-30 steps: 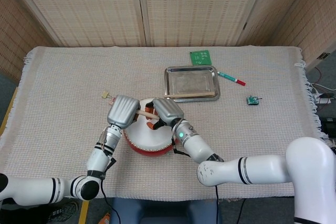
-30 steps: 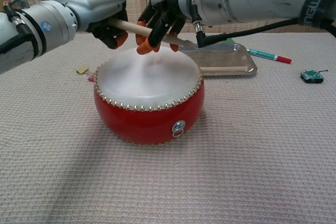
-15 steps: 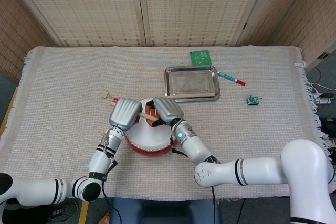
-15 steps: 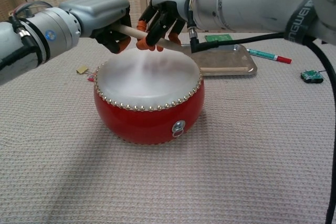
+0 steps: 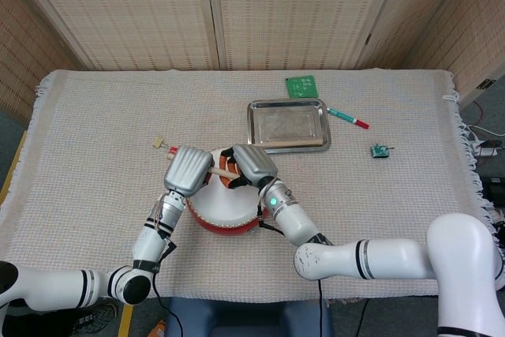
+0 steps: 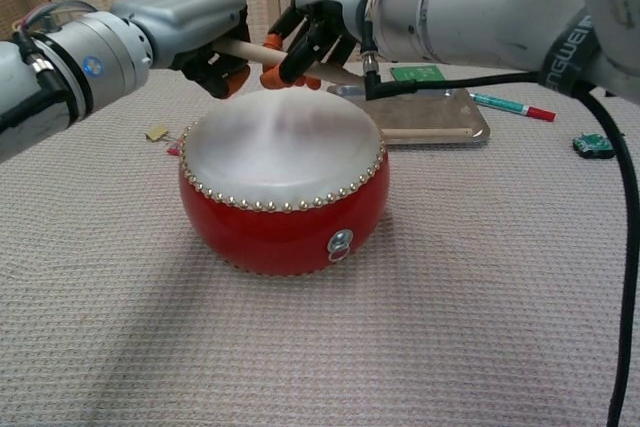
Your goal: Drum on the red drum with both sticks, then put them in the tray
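The red drum (image 5: 225,212) (image 6: 283,202) with its white skin stands near the middle of the table. Just above its far rim, a wooden drumstick (image 6: 256,47) runs from my left hand (image 5: 188,169) (image 6: 195,25) into my right hand (image 5: 251,165) (image 6: 322,25). The left hand grips one end. The right hand's orange-tipped fingers curl around the other part, and the stick's far end sticks out beyond them. A second drumstick (image 5: 288,144) (image 6: 430,132) lies along the front edge of the metal tray (image 5: 254,120) (image 6: 472,110), behind and to the right of the drum.
A green circuit board (image 5: 301,85) (image 6: 418,73) lies behind the tray and a teal-and-red pen (image 5: 347,117) (image 6: 510,105) to its right. A small green part (image 5: 380,150) (image 6: 594,145) sits further right. A small tan tag (image 5: 158,144) (image 6: 157,132) lies left of the drum.
Both hands have stayed above the drum skin with the stick between them. The right hand's fingers have drawn up and closer around it. The stick in the tray has not moved.
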Available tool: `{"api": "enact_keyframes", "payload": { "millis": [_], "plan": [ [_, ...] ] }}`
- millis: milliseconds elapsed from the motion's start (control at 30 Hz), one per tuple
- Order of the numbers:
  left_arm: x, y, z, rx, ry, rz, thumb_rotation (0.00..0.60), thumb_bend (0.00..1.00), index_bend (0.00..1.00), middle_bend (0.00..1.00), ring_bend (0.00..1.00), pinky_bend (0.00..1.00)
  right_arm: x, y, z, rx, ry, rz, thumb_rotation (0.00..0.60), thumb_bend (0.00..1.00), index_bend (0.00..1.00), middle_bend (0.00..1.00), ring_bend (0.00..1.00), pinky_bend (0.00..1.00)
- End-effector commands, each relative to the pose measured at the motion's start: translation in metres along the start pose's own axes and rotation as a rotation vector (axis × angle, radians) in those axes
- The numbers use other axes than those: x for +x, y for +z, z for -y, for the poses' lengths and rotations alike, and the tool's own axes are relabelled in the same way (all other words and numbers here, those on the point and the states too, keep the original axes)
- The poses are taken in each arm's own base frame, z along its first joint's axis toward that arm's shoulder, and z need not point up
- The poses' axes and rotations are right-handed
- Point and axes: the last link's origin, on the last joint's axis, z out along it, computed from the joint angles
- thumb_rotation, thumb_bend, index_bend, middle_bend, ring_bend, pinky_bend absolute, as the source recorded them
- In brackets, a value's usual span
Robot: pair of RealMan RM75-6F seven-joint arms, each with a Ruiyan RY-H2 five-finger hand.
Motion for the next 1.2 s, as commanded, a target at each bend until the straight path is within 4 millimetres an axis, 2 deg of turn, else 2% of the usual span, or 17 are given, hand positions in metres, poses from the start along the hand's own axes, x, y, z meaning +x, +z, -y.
{"api": "enact_keyframes", "payload": {
  "millis": [33, 200, 300, 400, 600, 733, 900, 1033, 1200],
  "plan": [
    [0.0004, -0.0005, -0.0007, -0.003, 0.004, -0.008, 0.6, 0.68, 0.6, 0.77, 0.83, 1.0, 0.0003, 0.0, -0.0009, 0.005, 0.005, -0.005, 0.6, 0.45, 0.95, 0.79, 0.72, 0.88],
    [0.0015, -0.0015, -0.0015, -0.008, 0.008, -0.025, 0.6, 0.64, 0.47, 0.67, 0.74, 1.0, 0.002, 0.0005, -0.0032, 0.008, 0.016, -0.014, 0.6, 0.45, 0.97, 0.8, 0.73, 0.89],
    [0.0022, -0.0021, -0.0016, -0.01, 0.012, -0.031, 0.6, 0.61, 0.39, 0.58, 0.65, 1.0, 0.0018, 0.0009, -0.0047, 0.009, 0.019, -0.014, 0.6, 0.45, 0.98, 0.8, 0.74, 0.89],
    [0.0026, -0.0024, -0.0014, -0.01, 0.019, -0.036, 0.6, 0.57, 0.32, 0.48, 0.55, 0.95, 0.0013, 0.0012, -0.0052, 0.013, 0.021, -0.016, 0.6, 0.45, 0.99, 0.8, 0.74, 0.89],
    [0.003, -0.0027, -0.0016, -0.014, 0.015, -0.035, 0.6, 0.5, 0.18, 0.31, 0.38, 0.75, 0.0011, 0.0013, -0.0051, 0.019, 0.026, -0.018, 0.6, 0.45, 1.0, 0.81, 0.74, 0.9],
    [0.0034, -0.0027, -0.0025, -0.021, 0.007, -0.032, 0.6, 0.44, 0.08, 0.15, 0.17, 0.46, 0.0006, 0.0017, -0.0053, 0.023, 0.031, -0.02, 0.6, 0.45, 1.0, 0.82, 0.75, 0.91],
    [0.0038, -0.0025, -0.0023, -0.031, 0.005, -0.023, 0.6, 0.36, 0.01, 0.02, 0.02, 0.28, -0.0006, 0.0019, -0.0069, 0.032, 0.038, -0.024, 0.6, 0.45, 1.0, 0.83, 0.76, 0.92],
    [0.006, -0.0027, -0.0012, -0.029, 0.0, -0.027, 0.6, 0.31, 0.0, 0.0, 0.0, 0.16, -0.0005, 0.0016, -0.0078, 0.038, 0.039, -0.027, 0.6, 0.45, 1.0, 0.84, 0.76, 0.92],
    [0.0095, -0.0037, 0.0002, -0.028, -0.012, -0.043, 0.6, 0.29, 0.0, 0.0, 0.0, 0.12, -0.0004, 0.0009, -0.0083, 0.047, 0.039, -0.032, 0.6, 0.45, 1.0, 0.84, 0.76, 0.93]
  ]
}}
